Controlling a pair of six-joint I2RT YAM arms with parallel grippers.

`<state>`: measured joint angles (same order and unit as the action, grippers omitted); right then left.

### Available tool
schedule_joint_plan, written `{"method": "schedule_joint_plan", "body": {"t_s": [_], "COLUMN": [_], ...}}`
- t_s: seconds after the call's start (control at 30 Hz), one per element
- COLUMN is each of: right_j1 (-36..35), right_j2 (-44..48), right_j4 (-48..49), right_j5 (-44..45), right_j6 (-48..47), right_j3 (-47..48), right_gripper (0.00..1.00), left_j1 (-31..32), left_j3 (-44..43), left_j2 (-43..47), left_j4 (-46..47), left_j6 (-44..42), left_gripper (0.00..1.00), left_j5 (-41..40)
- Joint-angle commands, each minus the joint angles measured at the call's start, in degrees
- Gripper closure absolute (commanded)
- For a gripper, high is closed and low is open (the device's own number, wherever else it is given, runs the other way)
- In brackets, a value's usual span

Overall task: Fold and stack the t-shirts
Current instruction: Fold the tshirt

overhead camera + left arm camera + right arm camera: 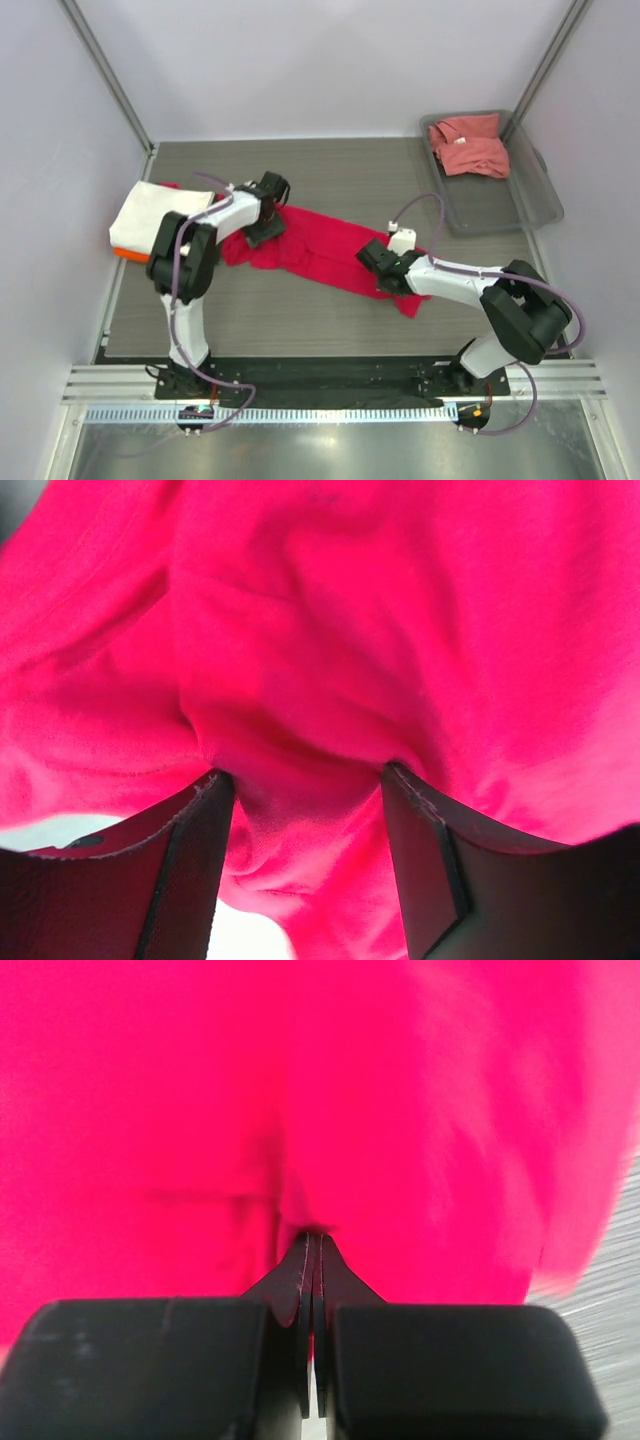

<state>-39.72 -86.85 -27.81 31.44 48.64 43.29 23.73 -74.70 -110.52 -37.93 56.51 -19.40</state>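
Observation:
The crimson t-shirt [320, 250] lies crumpled in a long strip across the middle of the table. My left gripper [262, 232] is down on its left end. In the left wrist view the gripper [305, 775] has its jaws wide apart, with a fold of the crimson t-shirt [330, 630] bulging between the fingers. My right gripper [375, 262] is on the shirt's right part. In the right wrist view the gripper [313, 1235] is shut, pinching the crimson t-shirt [300, 1090] at its tips. A folded cream-white t-shirt [150, 212] lies on an orange one [128, 255] at the left edge. No dark green t-shirt shows.
A grey plastic tray [520, 205] stands at the back right with the salmon-pink t-shirt [468, 145] crumpled in its far end. The enclosure walls stand close on the left, back and right. Bare table [300, 320] shows in front of the crimson shirt.

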Motion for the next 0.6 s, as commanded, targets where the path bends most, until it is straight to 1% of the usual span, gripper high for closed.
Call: {"method": "schedule_joint_plan", "body": {"t_s": [0.0,0.03,0.07,0.1,0.13,0.17,0.2,0.23,0.27,0.3,0.33,0.4,0.43,0.47,0.57], "right_j1": [-10.2,-12.5,-16.3,-18.4,-20.0,-21.4,-24.1,-25.2,-26.2,-27.0,-27.1,-27.0,-26.7,-26.4,-22.6], "right_j2": [-4.8,-5.9,-7.0,-8.4,-10.9,-12.5,-13.7,-14.7,-16.4,-16.7,-16.7,-14.2,-12.7,-9.4,-4.4], "right_j4": [-1.3,0.6,1.8,2.9,4.6,4.9,5.4,6.7,7.4,7.7,8.5,8.8,8.7,8.8,8.9], "right_j5": [-13.8,-14.8,-15.6,-16.2,-16.8,-16.8,-16.9,-17.2,-18.4,-18.8,-19.3,-19.0,-18.4,-16.9,-16.8], "right_j6": [9.2,10.7,11.1,11.3,11.4,11.6,11.5,10.7,9.0,8.2,7.4,5.0,4.0,3.0,0.1], "right_j3": [-1.5,-0.2,1.1,4.6,6.5,8.7,13.0,15.0,16.7,19.7,20.7,22.0,22.1,21.9,20.1], "right_gripper": [0.99,0.99,0.99,0.99,0.99,0.99,0.99,0.99,0.99,0.99,0.99,0.99,0.98,0.93,0.85], "left_j1": [0.1,0.4,0.7,1.1,1.1,1.2,1.1,1.2,1.2,1.1,1.1,0.9,0.5,0.2,-2.3], "left_j3": [-11.4,-14.9,-18.8,-27.9,-32.2,-37.4,-41.8,-50.9,-55.1,-58.9,-65.8,-68.0,-67.7,-65.5,-62.3], "left_j2": [-9.6,-12.1,-16.4,-19.3,-21.8,-27.1,-29.4,-31.7,-34.1,-38.0,-39.8,-41.2,-40.7,-40.1,-36.8], "left_j4": [0.5,-1.2,-2.2,-3.6,-6.9,-8.4,-9.8,-12.4,-13.4,-14.4,-16.0,-14.8,-12.0,-10.5,-4.9], "left_j6": [-3.7,-4.6,-5.3,-6.4,-7.1,-7.7,-8.4,-9.7,-10.8,-11.5,-12.9,-14.1,-14.2,-14.0,-13.8], "left_gripper": [0.39,0.40,0.40,0.40,0.40,0.40,0.40,0.41,0.41,0.42,0.42,0.41,0.40,0.39,0.36], "left_j5": [5.4,5.8,5.6,5.6,6.2,8.3,9.3,10.2,12.2,12.5,12.9,15.9,16.7,17.2,19.2]}}
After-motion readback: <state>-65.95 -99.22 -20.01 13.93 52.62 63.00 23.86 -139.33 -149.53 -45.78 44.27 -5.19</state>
